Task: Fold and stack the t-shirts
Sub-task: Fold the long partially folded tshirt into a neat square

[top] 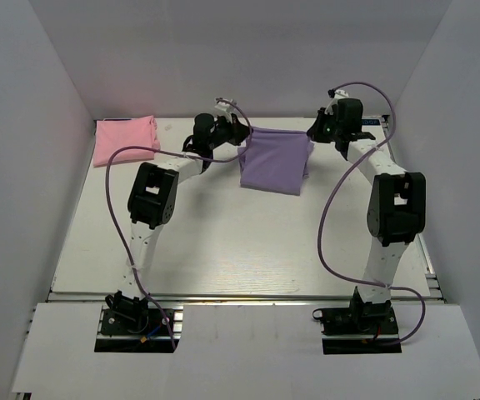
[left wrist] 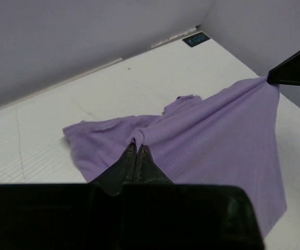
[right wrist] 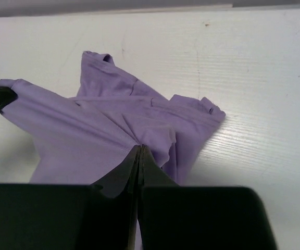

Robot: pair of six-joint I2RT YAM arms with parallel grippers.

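A lavender-purple t-shirt (top: 276, 162) is stretched between my two grippers at the back of the table, its top edge lifted and its lower part hanging down onto the surface. My left gripper (top: 242, 133) is shut on its left top corner (left wrist: 137, 139). My right gripper (top: 313, 133) is shut on its right top corner (right wrist: 140, 144). In the left wrist view the cloth (left wrist: 217, 140) runs taut to the right gripper's dark tip. A pink t-shirt (top: 126, 140) lies folded at the back left corner.
White walls close the table at the back and on both sides. A purple cable (top: 332, 217) loops off the right arm and another (top: 119, 208) off the left arm. A small dark label (left wrist: 196, 39) lies by the back wall.
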